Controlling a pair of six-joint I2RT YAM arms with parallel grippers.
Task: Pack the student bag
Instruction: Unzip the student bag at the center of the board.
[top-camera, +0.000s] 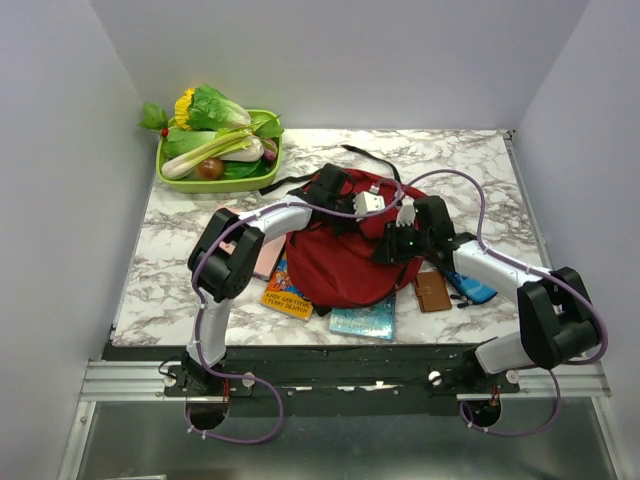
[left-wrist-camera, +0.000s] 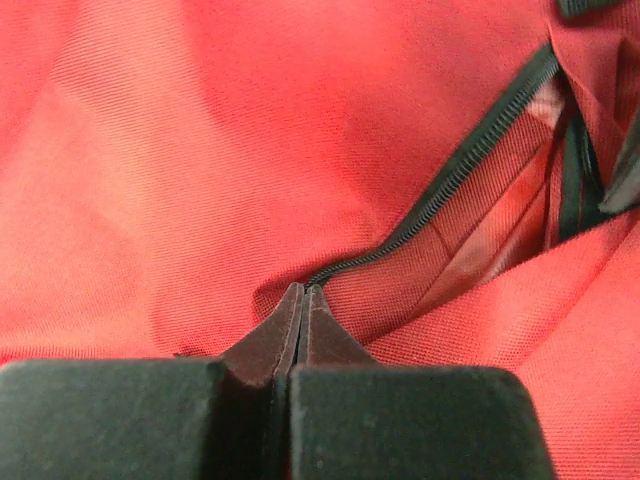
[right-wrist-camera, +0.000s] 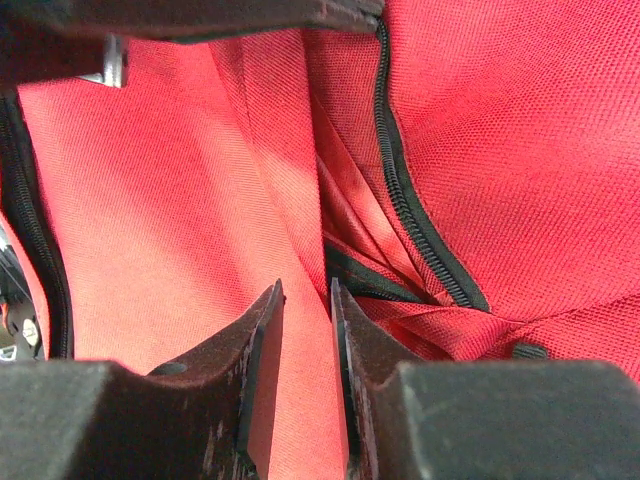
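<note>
Left wrist showed your left gripper (left-wrist-camera: 303, 295) pressed together against the student bag (left-wrist-camera: 200, 150); right gripper (right-wrist-camera: 305, 295) had its fingers apart around a fold that could slip.

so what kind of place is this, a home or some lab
Probably a lab test cell: white walls box in a marble-patterned table, two robot arms are bolted to a metal rail at its near edge, and a red backpack and tray of vegetables sit as props.

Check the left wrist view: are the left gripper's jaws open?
No, the left gripper has its fingertips pressed together, touching the student bag.
</note>
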